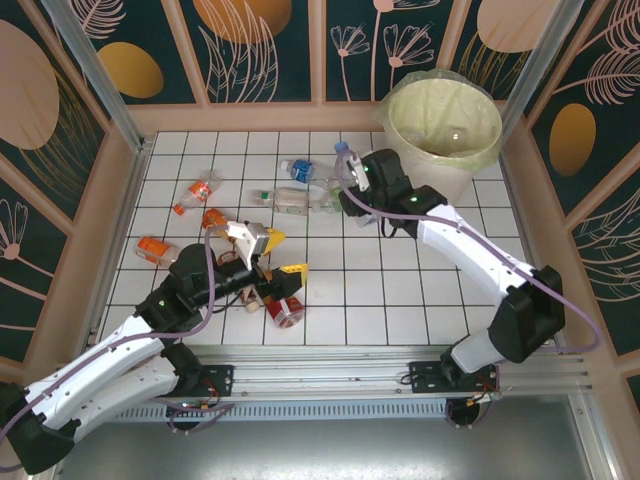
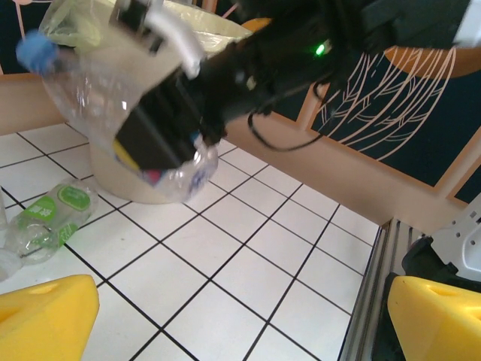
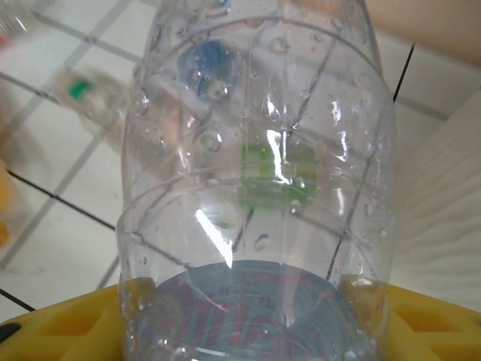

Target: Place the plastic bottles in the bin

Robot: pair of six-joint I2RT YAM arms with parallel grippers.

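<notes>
Right pincer grips bottle (blue label, lettering unreadable).

bare white tiles open across the near middle and right of the table, loose bottles crowding the left half, right arm slanting toward the bin in the far corner
</notes>
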